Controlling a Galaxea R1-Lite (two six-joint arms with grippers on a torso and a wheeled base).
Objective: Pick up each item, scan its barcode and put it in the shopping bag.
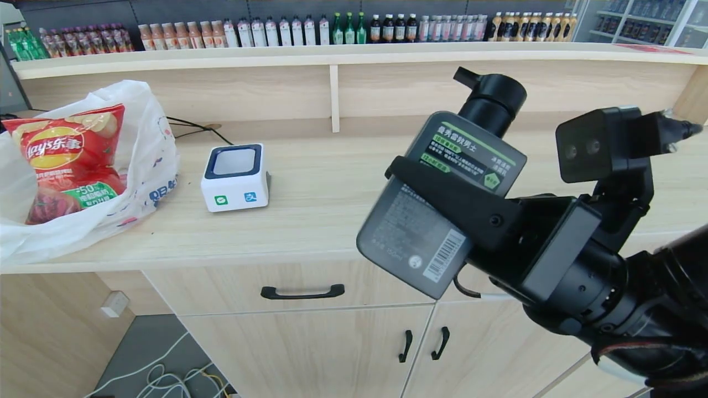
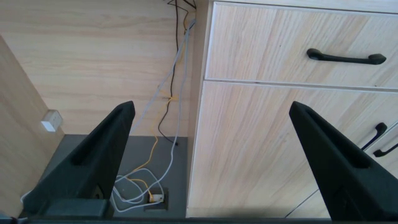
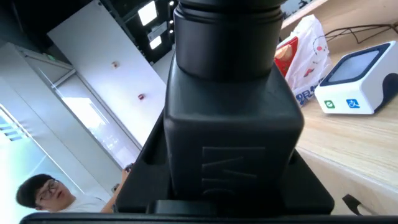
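My right gripper (image 1: 442, 207) is shut on a dark grey pump bottle (image 1: 437, 193), held tilted in the air over the counter's front edge, its barcode label facing up toward me. Close up in the right wrist view, the bottle (image 3: 230, 118) sits between the fingers. The white scanner cube (image 1: 235, 177) with a blue-framed window stands on the counter to the left of the bottle; the scanner (image 3: 357, 81) is also in the right wrist view. A white shopping bag (image 1: 144, 160) at the counter's left end holds a red chip packet (image 1: 72, 160). My left gripper (image 2: 208, 155) hangs open below counter level, facing the cabinet front.
The wooden counter (image 1: 332, 193) has a raised back shelf carrying a row of drink bottles (image 1: 354, 27). Below it are a drawer with a black handle (image 1: 302, 291) and cabinet doors. Cables lie on the floor (image 2: 143, 186) at the left.
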